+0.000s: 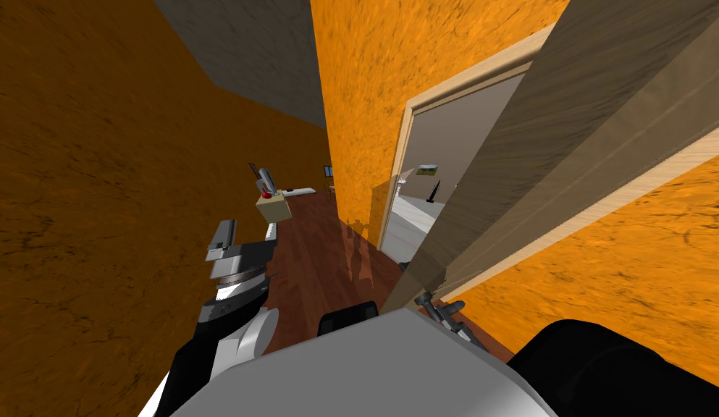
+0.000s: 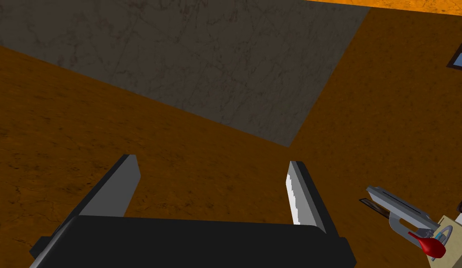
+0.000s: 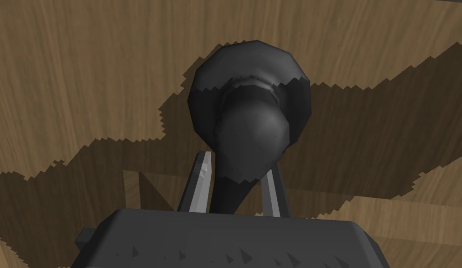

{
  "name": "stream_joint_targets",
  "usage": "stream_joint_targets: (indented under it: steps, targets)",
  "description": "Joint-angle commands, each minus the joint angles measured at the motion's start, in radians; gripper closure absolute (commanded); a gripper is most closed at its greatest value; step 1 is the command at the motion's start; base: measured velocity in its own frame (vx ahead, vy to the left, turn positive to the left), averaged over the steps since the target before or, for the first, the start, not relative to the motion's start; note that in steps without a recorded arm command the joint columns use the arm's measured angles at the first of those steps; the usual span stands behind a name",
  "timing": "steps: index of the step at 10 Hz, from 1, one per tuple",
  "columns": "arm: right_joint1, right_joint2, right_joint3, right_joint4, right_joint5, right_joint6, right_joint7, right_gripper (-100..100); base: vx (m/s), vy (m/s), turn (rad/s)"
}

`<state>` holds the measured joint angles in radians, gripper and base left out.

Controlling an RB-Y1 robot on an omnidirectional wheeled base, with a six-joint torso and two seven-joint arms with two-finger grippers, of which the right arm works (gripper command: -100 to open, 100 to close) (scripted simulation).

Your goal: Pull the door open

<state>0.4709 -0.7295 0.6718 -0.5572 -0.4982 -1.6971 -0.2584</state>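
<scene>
While the door [image 1: 568, 145] stands ajar at my right, its leaf angled toward me, my right gripper [image 3: 237, 163] pinches its dark handle [image 3: 251, 130] — fingers tight against its sides. Left gripper [image 2: 212, 160] hangs spread wide, holding nothing, near the orange wall [image 1: 97, 181].

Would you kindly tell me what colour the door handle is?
The handle is dark grey, clearest in the right wrist view.

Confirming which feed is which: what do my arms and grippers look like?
Your left gripper has two thin, light grey, blade-like fingers on a dark box. The right gripper has the same build. The left arm has white and grey segments with dark joints.
</scene>
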Motion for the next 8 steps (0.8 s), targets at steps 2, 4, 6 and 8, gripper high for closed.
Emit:
stream_joint_targets:
  steps: [2,4,6,8]
  targets:
    - [0.004,0.021,0.019,0.018,0.015,-0.011,-0.002,100,0.003,-0.003,0.011]
    - [0.004,0.021,0.019,0.018,0.015,-0.011,-0.002,100,0.003,0.003,-0.012]
    - [-0.012,0.008,0.001,0.032,-0.002,0.007,-0.008,100,0.055,-0.020,0.077]
    - [-0.009,0.005,0.002,0.033,-0.010,0.044,-0.010,100,0.133,-0.038,0.207]
